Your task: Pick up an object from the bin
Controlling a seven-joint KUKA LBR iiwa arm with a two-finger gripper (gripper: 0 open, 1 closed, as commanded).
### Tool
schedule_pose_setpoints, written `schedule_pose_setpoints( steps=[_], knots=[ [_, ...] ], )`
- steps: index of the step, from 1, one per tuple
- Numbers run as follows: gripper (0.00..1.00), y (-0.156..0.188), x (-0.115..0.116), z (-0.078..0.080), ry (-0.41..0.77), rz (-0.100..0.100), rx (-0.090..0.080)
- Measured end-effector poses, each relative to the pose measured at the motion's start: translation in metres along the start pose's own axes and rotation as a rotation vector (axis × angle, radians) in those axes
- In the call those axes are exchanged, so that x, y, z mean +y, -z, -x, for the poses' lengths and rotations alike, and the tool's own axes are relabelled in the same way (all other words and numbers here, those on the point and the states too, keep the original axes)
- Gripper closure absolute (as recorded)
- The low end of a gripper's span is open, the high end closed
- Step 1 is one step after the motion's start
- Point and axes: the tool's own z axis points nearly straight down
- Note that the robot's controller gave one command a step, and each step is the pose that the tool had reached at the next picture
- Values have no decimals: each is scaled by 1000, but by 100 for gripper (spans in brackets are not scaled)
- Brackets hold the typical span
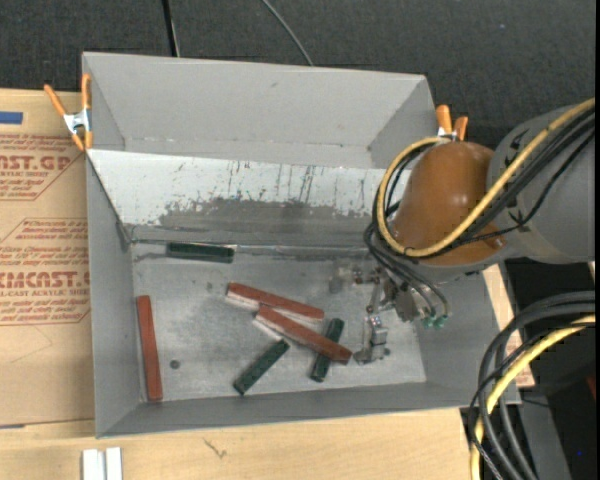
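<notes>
My gripper (pixel 378 343) reaches down into the right part of the bin, its metal fingertips close to the floor. Just left of them lies a reddish-brown bar (pixel 302 333), whose right end nearly touches the fingertips. A short dark green bar (pixel 327 349) lies under that end, slanting toward the front. A second reddish-brown bar (pixel 274 302) lies behind and to the left. Whether anything sits between the fingers I cannot make out.
A dark green bar (pixel 260 366) lies near the front middle, another dark green bar (pixel 200 252) against the back wall, and a long reddish-brown bar (pixel 148 348) along the left wall. The arm's orange cover and cables hang over the bin's right rim.
</notes>
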Motion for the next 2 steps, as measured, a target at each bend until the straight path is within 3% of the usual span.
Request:
schedule_pose_setpoints(
  steps=[1, 2],
  knots=[
    [0, -2, 44, 1, 30, 2, 1],
    [0, -57, 53, 15, -138, 0, 1]
  ],
)
